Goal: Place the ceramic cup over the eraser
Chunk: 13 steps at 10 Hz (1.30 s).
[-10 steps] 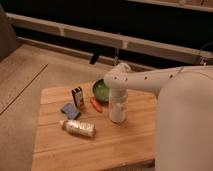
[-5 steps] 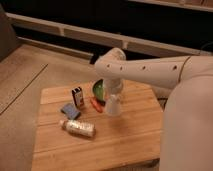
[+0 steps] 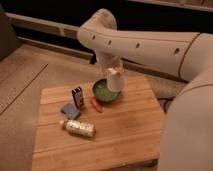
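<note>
The white ceramic cup (image 3: 115,83) hangs in my gripper (image 3: 114,73), lifted off the wooden table (image 3: 125,130) and hovering at the right rim of the green bowl (image 3: 103,92). The gripper comes down from above and is shut on the cup's top. The eraser (image 3: 77,96), a small dark block with a white and orange-yellow face, stands upright on the table to the left of the bowl, about a cup's height away from the cup.
An orange-red stick (image 3: 96,105) lies just in front of the bowl. A flat blue pad (image 3: 70,110) sits in front of the eraser. A bottle (image 3: 77,128) lies on its side near the front left. My white arm (image 3: 150,45) crosses above the table's right side.
The cup stood on the table in front of the bowl one second ago. My gripper has since lifted it and carried it back and left, up to the bowl's right rim.
</note>
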### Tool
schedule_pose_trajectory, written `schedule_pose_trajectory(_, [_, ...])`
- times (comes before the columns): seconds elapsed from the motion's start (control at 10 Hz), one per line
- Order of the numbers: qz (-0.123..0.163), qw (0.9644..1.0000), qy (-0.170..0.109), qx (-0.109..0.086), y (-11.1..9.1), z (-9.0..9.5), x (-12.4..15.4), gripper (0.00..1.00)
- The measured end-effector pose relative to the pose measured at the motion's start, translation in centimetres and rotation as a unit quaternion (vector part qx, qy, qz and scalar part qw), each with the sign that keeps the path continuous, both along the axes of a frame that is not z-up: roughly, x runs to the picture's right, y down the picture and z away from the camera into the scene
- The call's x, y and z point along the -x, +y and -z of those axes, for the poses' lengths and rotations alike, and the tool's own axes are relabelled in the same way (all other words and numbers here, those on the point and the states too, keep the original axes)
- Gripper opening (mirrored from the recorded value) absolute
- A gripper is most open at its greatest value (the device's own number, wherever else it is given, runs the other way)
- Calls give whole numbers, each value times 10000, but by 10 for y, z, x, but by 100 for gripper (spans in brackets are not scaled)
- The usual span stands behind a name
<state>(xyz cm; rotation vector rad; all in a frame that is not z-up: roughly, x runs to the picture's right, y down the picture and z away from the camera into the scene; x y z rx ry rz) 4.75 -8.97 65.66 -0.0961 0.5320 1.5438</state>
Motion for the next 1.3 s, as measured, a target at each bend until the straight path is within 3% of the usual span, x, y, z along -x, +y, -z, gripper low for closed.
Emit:
schedule_pose_trajectory(0.4, [-2,10000,15,-7,-3,1,-2,0])
schedule_pose_trajectory(0.6, [6,10000,30,64,-2,-9,-5,0])
schedule_pose_trajectory(0.9, [411,9983,-417,60,-18,-34,41,0])
schedule_pose_trajectory(1.1, [896,9917,-923,11,-25,-43,99,0])
schedule_pose_trajectory(1.3, [1306,9819,-1372,-4,-21,-41,147,0])
